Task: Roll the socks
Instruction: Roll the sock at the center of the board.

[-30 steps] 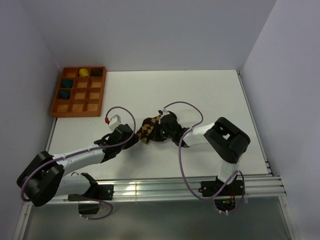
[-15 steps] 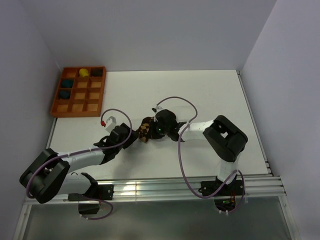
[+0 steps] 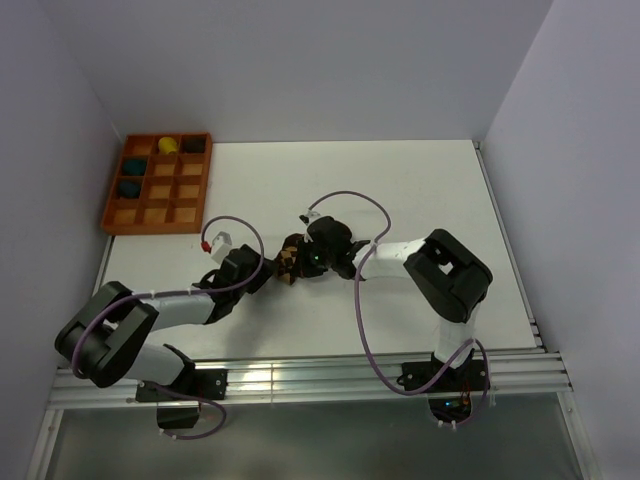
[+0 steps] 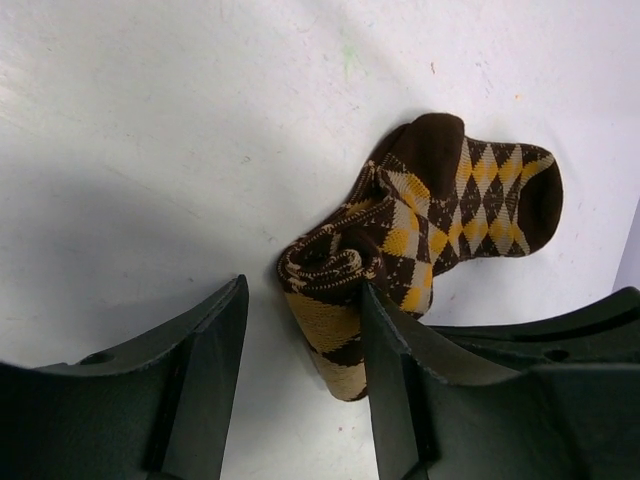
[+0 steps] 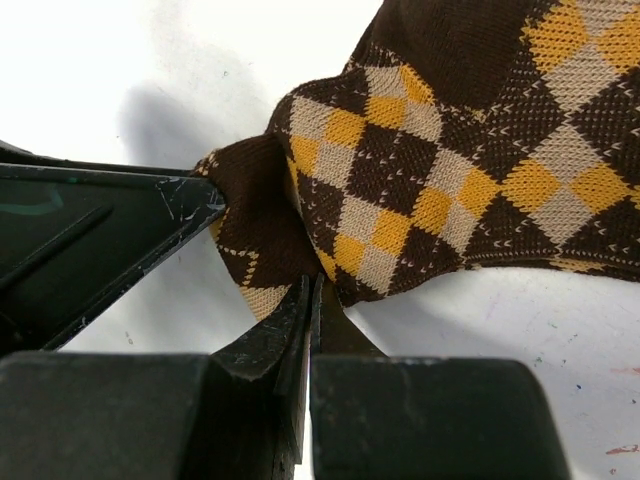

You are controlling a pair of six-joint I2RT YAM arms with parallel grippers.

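The socks (image 4: pixel 420 230) lie on the white counter (image 4: pixel 150 120). One end is wound into a tight coil that sits between the fingers of the left end effector (image 4: pixel 303 292). Those fingers stand about half apart: the coil touches one of them, with a strip of bare counter before the other. So this end effector brackets the roll rather than clamping it. The loose, unrolled part with its dark toe fans out ahead of the fingertips. The right end effector (image 5: pixel 310 290) is closed to a narrow point, its tips against the edge of the fabric just ahead of them. Whether a fold is nipped between them I cannot tell. It probably anchors the fabric so the left can wind the coil onward — the rolling looks only partly done.
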